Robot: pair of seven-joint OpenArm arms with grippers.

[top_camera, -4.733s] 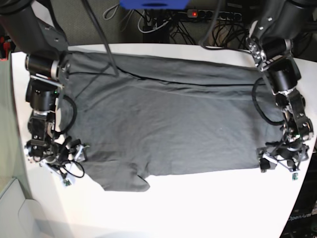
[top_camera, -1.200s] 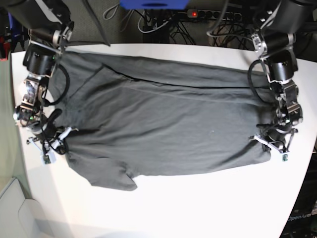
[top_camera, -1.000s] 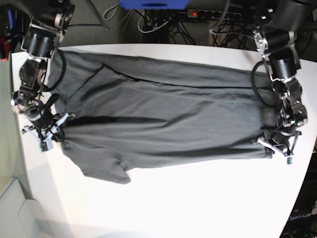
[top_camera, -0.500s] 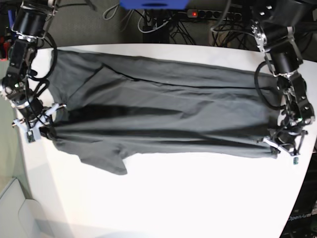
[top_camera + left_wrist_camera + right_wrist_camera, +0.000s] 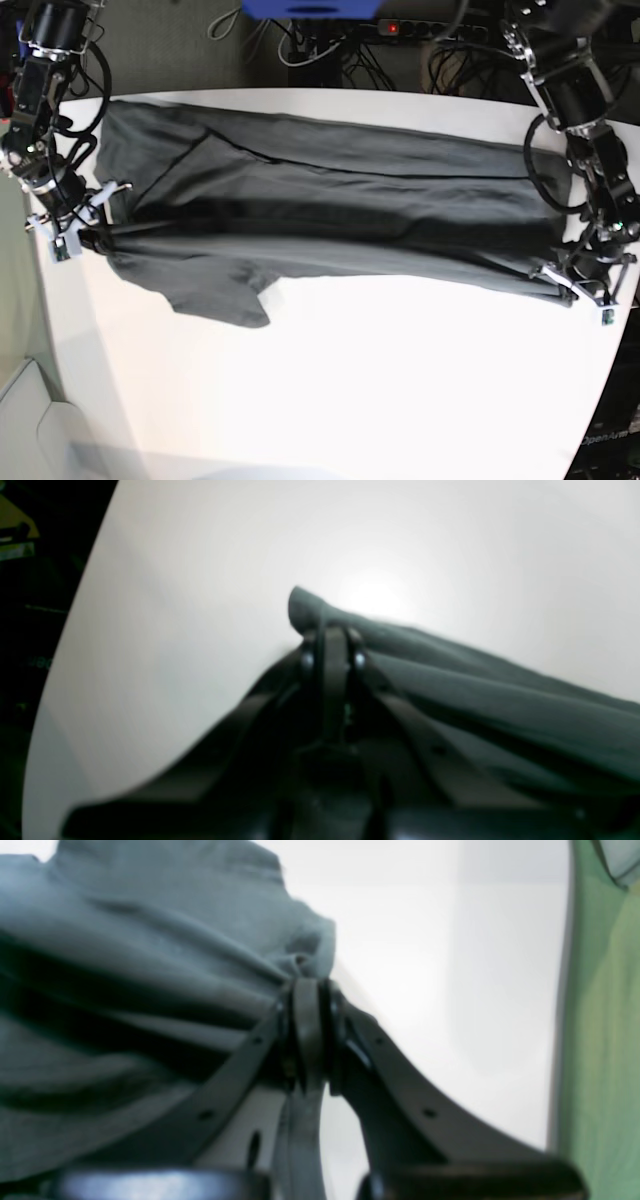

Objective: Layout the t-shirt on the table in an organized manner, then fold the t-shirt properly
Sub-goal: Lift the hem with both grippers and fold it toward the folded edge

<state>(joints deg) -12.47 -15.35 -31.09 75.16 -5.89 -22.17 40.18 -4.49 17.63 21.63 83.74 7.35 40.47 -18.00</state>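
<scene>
The dark grey t-shirt (image 5: 330, 215) hangs stretched across the far half of the white table (image 5: 380, 400), its near edge lifted between both arms and one sleeve drooping at the lower left. My left gripper (image 5: 560, 283) is at the base view's right, shut on the t-shirt's corner (image 5: 310, 611), jaws pressed together in the left wrist view (image 5: 330, 647). My right gripper (image 5: 88, 235) is at the base view's left, shut on bunched cloth (image 5: 165, 955) in the right wrist view (image 5: 310, 1005).
Cables and a power strip (image 5: 430, 30) lie behind the table's far edge. A green surface (image 5: 605, 1015) borders the table beside my right gripper. A pale bin corner (image 5: 25, 420) stands at the near left. The table's curved right edge (image 5: 610, 370) is close to my left gripper.
Both grippers have lifted and pulled the shirt's near edge outward and away, drawing the cloth taut. The shirt now covers less of the table, and the sleeve has swung up with it.
</scene>
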